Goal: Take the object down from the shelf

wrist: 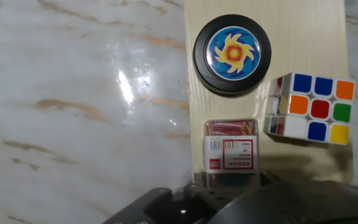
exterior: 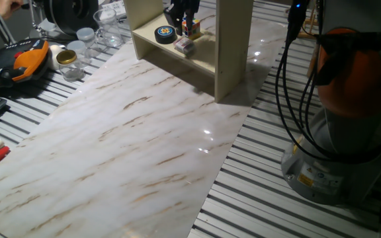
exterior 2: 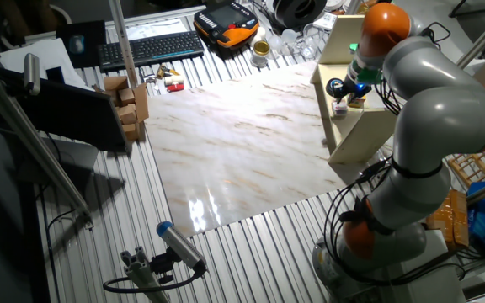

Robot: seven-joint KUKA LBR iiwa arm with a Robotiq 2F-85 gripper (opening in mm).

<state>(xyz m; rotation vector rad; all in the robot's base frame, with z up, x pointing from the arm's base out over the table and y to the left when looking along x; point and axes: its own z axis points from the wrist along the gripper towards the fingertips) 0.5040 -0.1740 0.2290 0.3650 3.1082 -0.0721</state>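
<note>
Up at the far edge of the marble table (exterior: pixel 144 132) stands the shelf (exterior: pixel 233 46), pale beige, its board carrying three small things: one black disc (wrist: pixel 232 54) with a sun-like emblem on blue, one cube (wrist: pixel 309 107) of coloured squares, and one clear box (wrist: pixel 230 149) of paper clips with a red and white label. My gripper (exterior: pixel 181 14) is above them, over the board, and that is where things get hard to read. From the fixed views my fingers are a dark lump over the cube, partly spread, too small to tell whether they are touching anything. My hand view shows only dark housing along the bottom edge, just below the box; the fingertips are out of sight, so I cannot tell whether I have hold of anything. The shelf's top is cut off by the frame in one fixed view, and my own arm (exterior 2: pixel 436 109) covers part of it in the other. Beyond the table lie a keyboard (exterior 2: pixel 150 48) and some clear jars (exterior: pixel 88 39), their number unclear.
</note>
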